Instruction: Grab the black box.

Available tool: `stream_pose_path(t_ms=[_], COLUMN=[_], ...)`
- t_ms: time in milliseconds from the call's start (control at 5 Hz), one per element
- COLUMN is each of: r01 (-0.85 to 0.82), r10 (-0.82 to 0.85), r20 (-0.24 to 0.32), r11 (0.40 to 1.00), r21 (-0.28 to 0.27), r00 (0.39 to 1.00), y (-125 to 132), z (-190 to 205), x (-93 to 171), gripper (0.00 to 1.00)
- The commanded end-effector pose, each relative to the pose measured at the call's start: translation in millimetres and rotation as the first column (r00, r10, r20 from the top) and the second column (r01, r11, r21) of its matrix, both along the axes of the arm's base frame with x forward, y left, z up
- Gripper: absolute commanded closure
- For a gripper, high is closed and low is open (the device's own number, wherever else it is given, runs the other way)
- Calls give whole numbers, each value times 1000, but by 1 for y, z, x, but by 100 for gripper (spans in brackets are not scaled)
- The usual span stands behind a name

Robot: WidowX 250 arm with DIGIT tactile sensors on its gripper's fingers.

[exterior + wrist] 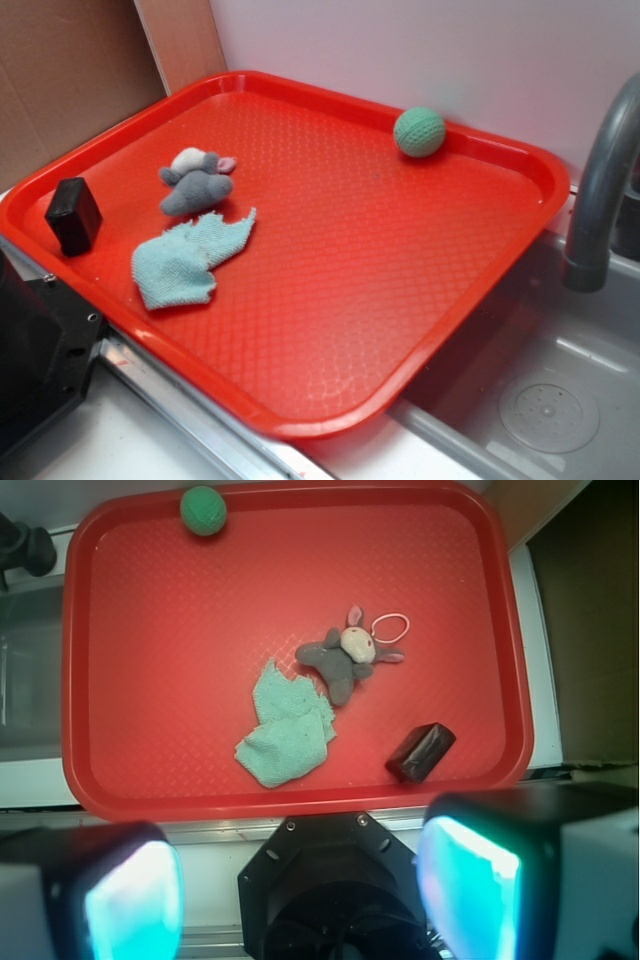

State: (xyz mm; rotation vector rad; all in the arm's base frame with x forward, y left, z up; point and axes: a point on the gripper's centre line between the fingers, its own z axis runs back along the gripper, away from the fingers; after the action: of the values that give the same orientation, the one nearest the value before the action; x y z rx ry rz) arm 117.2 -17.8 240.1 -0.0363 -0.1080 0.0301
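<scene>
A: How far along is it? Black box [73, 215] grabbed yet?

B: No, nothing done. The box sits untouched on the red tray [340, 330], right against the rim near one corner, on the side closest to the big black appliance [35, 350].

A: And the gripper [300, 890]?

B: Only the wrist view shows it. Jaws spread wide, nothing between them, high above the tray and back over the appliance side. Not over the box.

A: So reach, descend and close are all left?

B: I'd say so, the whole grasp. The box lies a little to one side of the jaw gap in the wrist view, so it looks like a shift across plus a drop.

A: Anything crowding it?

B: Grey plush mouse [196, 181] and a light teal cloth [188, 258] are near, apart from the box, not touching it. The cloth touches the mouse. Green ball [419, 132] sits well away at the far rim. The tray rim just beside the box could get in a jaw's way, my guess.
</scene>
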Motion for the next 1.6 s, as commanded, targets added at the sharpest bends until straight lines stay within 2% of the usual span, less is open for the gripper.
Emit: stream_pose_path(t_ms=[0,200,400,600,800,1000,1200,1400], r01=[0,-99,-320,-492,-505,-462,-454,-452], r10=[0,98,318,495,507,459,447,450], r20=[0,30,33,10,16,54,110,65], r11=[1000,995,943,862,856,883,890,891], r21=[0,34,91,125,110,76,44,27], r00=[1000,995,947,869,862,887,888,891], y=[0,25,55,81,104,114,111,99], z=[0,-32,-63,-97,-128,-154,-175,-202], x=[0,8,10,2,-5,-10,1,25], gripper=[0,0,0,0,0,0,0,0])
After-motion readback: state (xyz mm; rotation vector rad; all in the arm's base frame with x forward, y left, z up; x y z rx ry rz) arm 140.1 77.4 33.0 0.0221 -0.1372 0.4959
